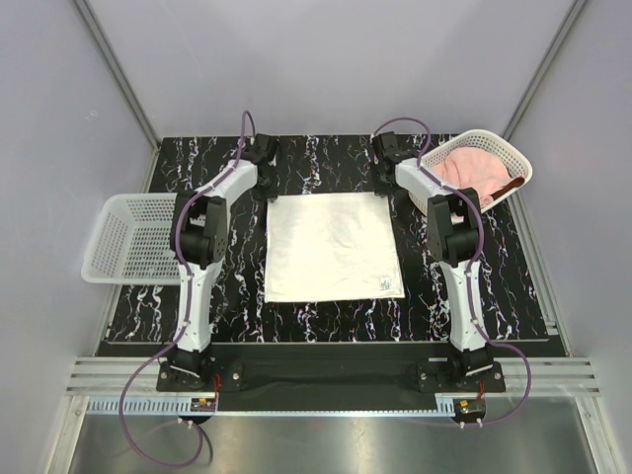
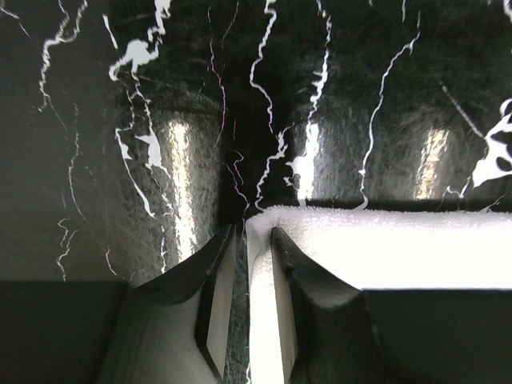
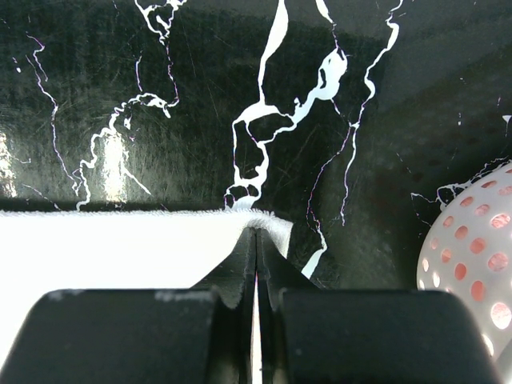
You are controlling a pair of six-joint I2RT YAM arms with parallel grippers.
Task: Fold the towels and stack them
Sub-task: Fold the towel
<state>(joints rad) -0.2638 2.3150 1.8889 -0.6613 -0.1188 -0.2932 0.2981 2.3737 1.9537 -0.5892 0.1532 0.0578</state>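
- White towel point(image 1: 331, 247): spread flat in a single layer at the middle of the black marbled table point(image 1: 326, 163), between the two arms.
- Pink towel point(image 1: 474, 166) and rust-brown towel point(image 1: 509, 188): both lie in the tilted mesh basket point(image 1: 494, 138) at far right. A second mesh basket point(image 1: 118, 247) stands at the left table edge.
- Right gripper point(image 3: 256, 232): fingers pressed together on the far-right corner of the white towel. The hem humps over the tips, so I judge this pinch made.
- Left gripper point(image 2: 252, 232): jaws apart, straddling the far-left corner hem. A dark gap shows between the outer finger and the cloth, so I judge this corner not yet clamped.
- Step in hand, as I read it: secure both far corners, then carry them to the near edge for the first fold.
- I would close the left jaws until both pads bear on cloth, then confirm in the left wrist view that the hem sits between the pads, not beside them.
- I would lift both corners evenly and only high enough to clear the lower layer.
- I would move both arms together and keep the far hem taut so the middle does not sag.
- I would lay corner on corner with the edges matched, and release only once the cloth rests.
- Risk: the right pinch is shallow and may slip, and an uneven grip skews the fold.
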